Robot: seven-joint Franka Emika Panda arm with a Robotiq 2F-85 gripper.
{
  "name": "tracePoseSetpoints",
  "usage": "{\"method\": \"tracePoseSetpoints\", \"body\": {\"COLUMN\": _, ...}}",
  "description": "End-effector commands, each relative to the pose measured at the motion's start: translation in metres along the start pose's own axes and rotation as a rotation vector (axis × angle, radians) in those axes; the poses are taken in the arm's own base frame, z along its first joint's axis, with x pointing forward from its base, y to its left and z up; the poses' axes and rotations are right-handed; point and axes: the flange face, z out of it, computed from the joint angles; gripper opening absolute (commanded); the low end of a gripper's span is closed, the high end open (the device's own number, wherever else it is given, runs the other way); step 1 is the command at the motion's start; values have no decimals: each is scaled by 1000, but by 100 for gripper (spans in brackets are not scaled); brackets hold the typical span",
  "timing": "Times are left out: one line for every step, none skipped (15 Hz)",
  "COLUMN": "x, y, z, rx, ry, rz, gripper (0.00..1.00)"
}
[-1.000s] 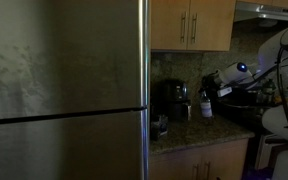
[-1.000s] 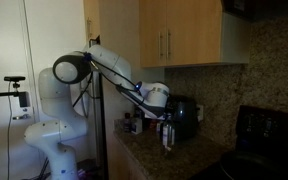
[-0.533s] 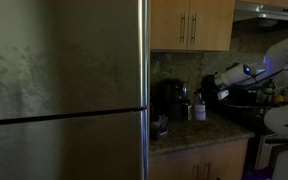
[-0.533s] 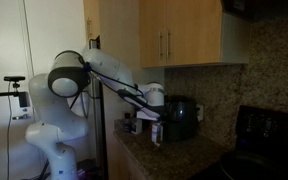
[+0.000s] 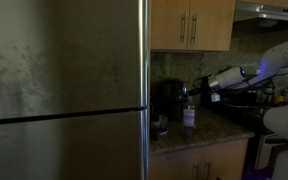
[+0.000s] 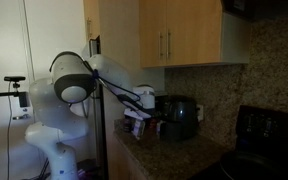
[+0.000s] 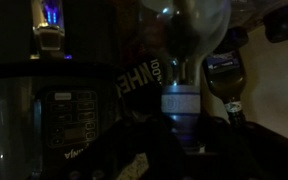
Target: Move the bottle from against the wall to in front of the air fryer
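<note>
Both exterior views dim, grainy; fridge side (image 5: 64,70) carries faint mottled sheen. Wrist view very dark, blurred; small violet glow (image 7: 50,12) top left.

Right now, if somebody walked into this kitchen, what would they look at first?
The huge steel fridge would catch the eye first, because it fills the whole left half of an exterior view. Next comes the white robot arm, which stretches out over the counter. Its jaws appear to hold a small bottle close by the black air fryer.
</note>
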Motion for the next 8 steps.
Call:
{"method": "tracePoseSetpoints", "body": {"x": 28, "y": 3, "z": -8, "rx": -1, "ry": 69, "rz": 104, "gripper": 6}}
{"method": "tracePoseSetpoints", "body": {"x": 42, "y": 10, "z": -19, "rx": -12, "ry": 90, "rz": 126, "gripper": 6}}
{"method": "tracePoseSetpoints", "body": {"x": 53, "y": 14, "z": -24, "rx": -35, "ry": 123, "rz": 153, "gripper": 6}}
{"method": "tracePoseSetpoints", "body": {"x": 66, "y": 19, "z": -29, "rx": -47, "ry": 148, "rz": 172, "gripper": 6}}
{"method": "tracePoseSetpoints", "body": {"x": 78, "y": 24, "z": -31, "rx": -69, "ry": 185, "rz": 182, "gripper": 6}}
{"method": "tracePoseSetpoints", "body": {"x": 88, "y": 26, "z": -32, "rx": -89, "ry": 215, "rz": 208, "gripper": 6}}
{"method": "tracePoseSetpoints", "body": {"x": 96, "y": 25, "z": -30, "rx": -99, "ry": 231, "rz": 214, "gripper": 6}}
{"method": "tracePoseSetpoints", "body": {"x": 102, "y": 24, "z": -27, "rx": -111, "ry": 241, "rz": 215, "gripper": 6}}
